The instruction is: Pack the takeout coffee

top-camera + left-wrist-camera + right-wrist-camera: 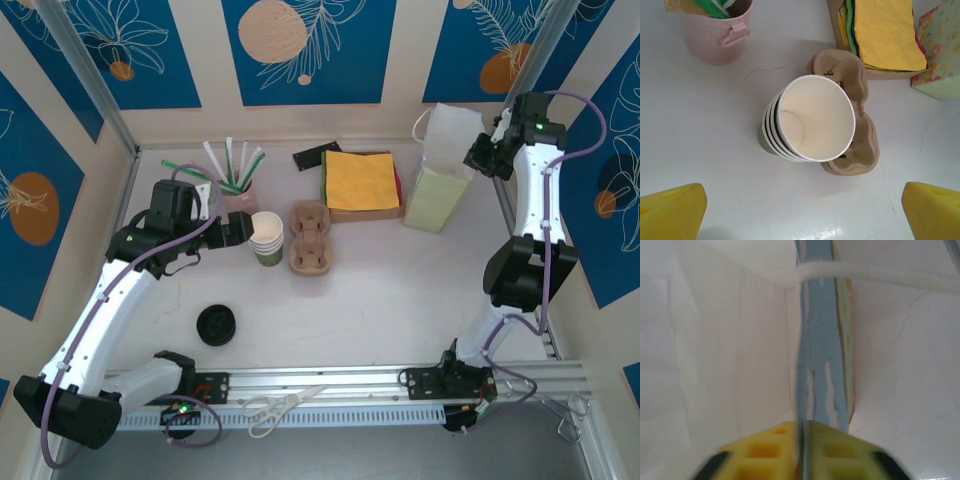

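The packing looks to be at an early or middle stage, and I cannot judge it with full certainty. The left gripper (802,214) is spread wide and holds nothing; it hovers just above the stack of lidless green cups (815,117), which stands on the counter (400,300) just beside the cardboard cup carrier (318,215). The right gripper (802,450) is at the top of the paper bag (437,190) at the far right of the counter. Its 2 fingers are narrow, and the wall of the bag passes between them, so it seems to pinch the bag's edge, although this view is blurred. A black lid (216,324) lies alone on the counter, near the left arm and well apart from the cups. Where the takeout coffee is, I cannot tell: the bottom of the bag is hidden, so the cup may be inside. If it is not there, my judgement is that 1 cup must get a lid and then go into the bag.
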Robot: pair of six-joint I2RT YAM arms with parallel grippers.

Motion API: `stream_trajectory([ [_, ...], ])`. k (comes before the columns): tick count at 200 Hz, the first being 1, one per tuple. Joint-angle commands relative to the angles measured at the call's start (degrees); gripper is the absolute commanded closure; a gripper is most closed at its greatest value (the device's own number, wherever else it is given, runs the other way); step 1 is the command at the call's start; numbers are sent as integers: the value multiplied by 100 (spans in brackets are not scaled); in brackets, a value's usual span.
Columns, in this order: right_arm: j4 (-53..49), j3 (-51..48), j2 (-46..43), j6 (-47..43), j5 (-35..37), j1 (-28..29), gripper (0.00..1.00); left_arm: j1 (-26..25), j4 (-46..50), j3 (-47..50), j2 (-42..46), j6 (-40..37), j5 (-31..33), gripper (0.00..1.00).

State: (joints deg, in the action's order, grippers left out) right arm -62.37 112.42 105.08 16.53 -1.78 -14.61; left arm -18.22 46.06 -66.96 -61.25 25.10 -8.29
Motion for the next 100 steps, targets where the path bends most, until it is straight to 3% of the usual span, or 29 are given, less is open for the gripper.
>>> stream_trajectory([
  [1, -274, 265, 12, 76, -272, -34, 65, -77, 61, -4, 50, 12, 142, 0],
  [34, -372, 317, -155, 164, 11, 58, 35, -101, 35, -2, 42, 74, 161, 0],
  [56, -404, 179, -522, 260, 292, 124, 26, -112, 21, -24, 12, 87, 145, 0],
  [89, -300, -388, -1426, 311, 609, 335, 1, -124, -53, 25, -80, 110, 102, 0],
  [100, -269, -596, -1773, 284, 769, 496, 1, -121, -46, 14, -165, 109, 91, 0],
])
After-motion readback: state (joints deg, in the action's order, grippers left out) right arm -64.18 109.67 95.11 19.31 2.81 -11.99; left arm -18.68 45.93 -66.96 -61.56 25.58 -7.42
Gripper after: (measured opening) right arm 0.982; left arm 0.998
